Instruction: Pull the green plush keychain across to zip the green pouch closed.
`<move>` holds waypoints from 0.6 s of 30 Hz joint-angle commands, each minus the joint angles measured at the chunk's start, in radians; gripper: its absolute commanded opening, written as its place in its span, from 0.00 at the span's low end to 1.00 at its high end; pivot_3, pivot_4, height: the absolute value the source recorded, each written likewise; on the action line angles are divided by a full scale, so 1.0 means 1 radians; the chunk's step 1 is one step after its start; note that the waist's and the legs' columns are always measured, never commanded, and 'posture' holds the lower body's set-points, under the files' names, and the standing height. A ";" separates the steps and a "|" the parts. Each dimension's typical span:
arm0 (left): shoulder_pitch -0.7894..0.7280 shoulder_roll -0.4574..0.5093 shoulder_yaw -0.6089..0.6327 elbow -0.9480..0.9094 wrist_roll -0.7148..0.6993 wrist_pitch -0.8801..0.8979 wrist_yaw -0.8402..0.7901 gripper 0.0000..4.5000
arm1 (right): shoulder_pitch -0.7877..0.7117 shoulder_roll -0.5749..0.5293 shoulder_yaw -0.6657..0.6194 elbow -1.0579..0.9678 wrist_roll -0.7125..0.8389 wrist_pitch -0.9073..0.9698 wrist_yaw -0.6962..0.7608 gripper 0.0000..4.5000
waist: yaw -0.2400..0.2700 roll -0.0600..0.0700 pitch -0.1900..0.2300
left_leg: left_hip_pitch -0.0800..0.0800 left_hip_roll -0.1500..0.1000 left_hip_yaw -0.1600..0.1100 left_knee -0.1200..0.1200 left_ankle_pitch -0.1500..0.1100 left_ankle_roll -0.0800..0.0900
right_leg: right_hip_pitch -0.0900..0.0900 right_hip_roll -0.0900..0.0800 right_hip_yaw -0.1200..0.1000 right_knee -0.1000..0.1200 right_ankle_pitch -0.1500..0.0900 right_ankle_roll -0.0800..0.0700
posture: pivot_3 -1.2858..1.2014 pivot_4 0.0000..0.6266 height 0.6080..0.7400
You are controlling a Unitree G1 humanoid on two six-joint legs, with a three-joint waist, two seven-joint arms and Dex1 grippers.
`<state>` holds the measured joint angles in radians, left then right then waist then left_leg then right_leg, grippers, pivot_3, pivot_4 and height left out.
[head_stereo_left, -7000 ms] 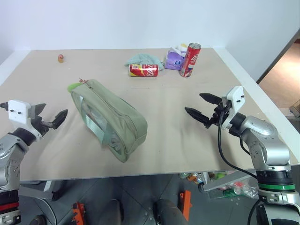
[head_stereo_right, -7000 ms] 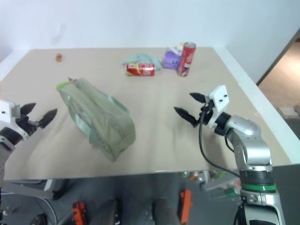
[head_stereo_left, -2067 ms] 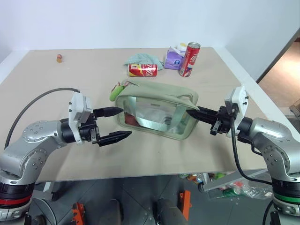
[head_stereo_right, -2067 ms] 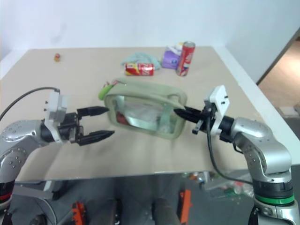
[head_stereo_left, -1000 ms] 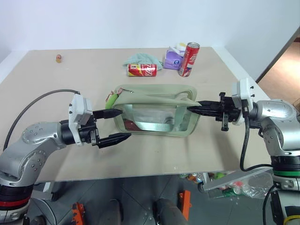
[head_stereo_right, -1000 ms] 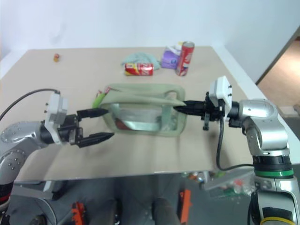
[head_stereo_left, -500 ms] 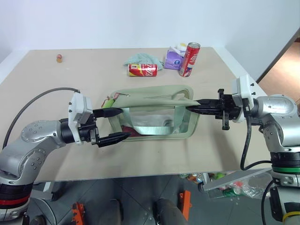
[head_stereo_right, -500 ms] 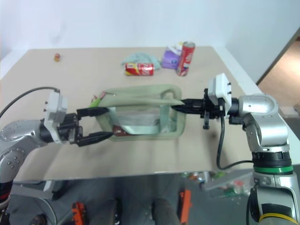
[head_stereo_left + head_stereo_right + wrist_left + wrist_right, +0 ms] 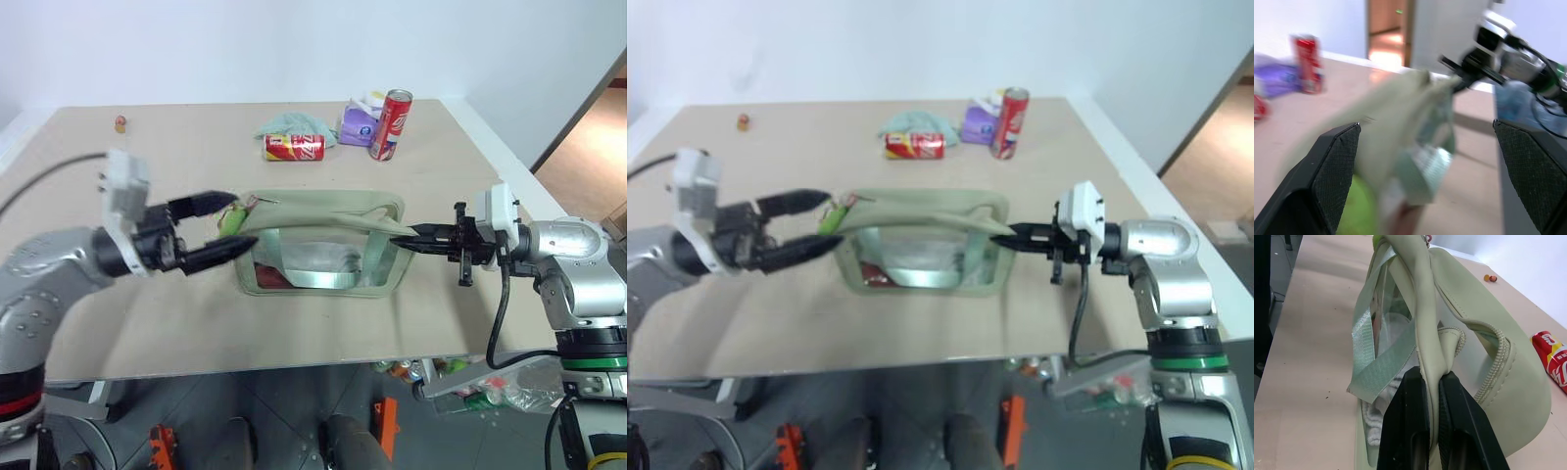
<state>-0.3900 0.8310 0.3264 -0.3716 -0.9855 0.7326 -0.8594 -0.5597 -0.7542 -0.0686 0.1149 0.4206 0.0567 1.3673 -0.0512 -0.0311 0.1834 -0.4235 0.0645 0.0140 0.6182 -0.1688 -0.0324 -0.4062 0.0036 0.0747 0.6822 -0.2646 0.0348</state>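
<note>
The green pouch [image 9: 323,240] stands on the table with its clear window toward me, its top zipper open [image 9: 1498,357]. The green plush keychain [image 9: 229,218] hangs at the pouch's left end. My left gripper [image 9: 245,221] is open, level, its fingers above and below the keychain; in the left wrist view the keychain [image 9: 1359,205] sits beside one finger [image 9: 1327,171]. My right gripper [image 9: 400,238] is shut on a fold of the pouch's right end, seen close in the right wrist view [image 9: 1432,377].
At the back of the table stand an upright red can [image 9: 391,123], a lying red can [image 9: 294,148], a purple packet [image 9: 356,124] and a pale teal cloth [image 9: 292,122]. A small round object [image 9: 120,124] lies far left. The table's right edge [image 9: 509,176] is near my right arm.
My left gripper has risen and drawn left, and its fingers now bracket the keychain. The right gripper has sunk a little, still gripping the pouch's end.
</note>
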 commanded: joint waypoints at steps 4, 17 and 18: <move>0.043 0.049 0.018 0.105 0.174 -0.142 -0.064 1.00 | -0.031 0.011 0.019 -0.010 -0.004 0.008 -0.006 0.01 | -0.001 0.000 0.000 | 0.000 0.000 0.002 0.000 0.000 0.000 | 0.000 0.000 0.001 0.000 0.000 0.000 | 0.52 0.24 1.00; 0.068 -0.033 -0.085 0.182 0.291 -0.243 -0.143 1.00 | -0.003 -0.003 0.016 -0.165 0.019 0.175 -0.099 0.01 | 0.000 0.000 0.000 | 0.000 0.002 0.003 -0.001 0.000 0.000 | -0.002 0.002 0.002 0.000 0.000 -0.002 | 0.52 0.24 1.00; 0.060 -0.043 -0.095 0.190 0.301 -0.253 -0.143 1.00 | -0.002 -0.005 0.015 -0.165 0.015 0.170 -0.103 0.01 | -0.001 0.000 0.000 | 0.000 0.002 0.003 -0.001 0.000 0.000 | -0.002 0.002 0.002 0.000 0.000 -0.002 | 0.52 0.24 1.00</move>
<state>-0.3083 0.7934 0.2295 -0.1748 -0.7001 0.5100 -0.9930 -0.5599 -0.7558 -0.0565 -0.0062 0.4389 0.2364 1.2637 -0.0519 -0.0310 0.1833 -0.4231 0.0670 0.0172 0.6168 -0.1689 -0.0326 -0.4079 0.0057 0.0769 0.6822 -0.2649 0.0329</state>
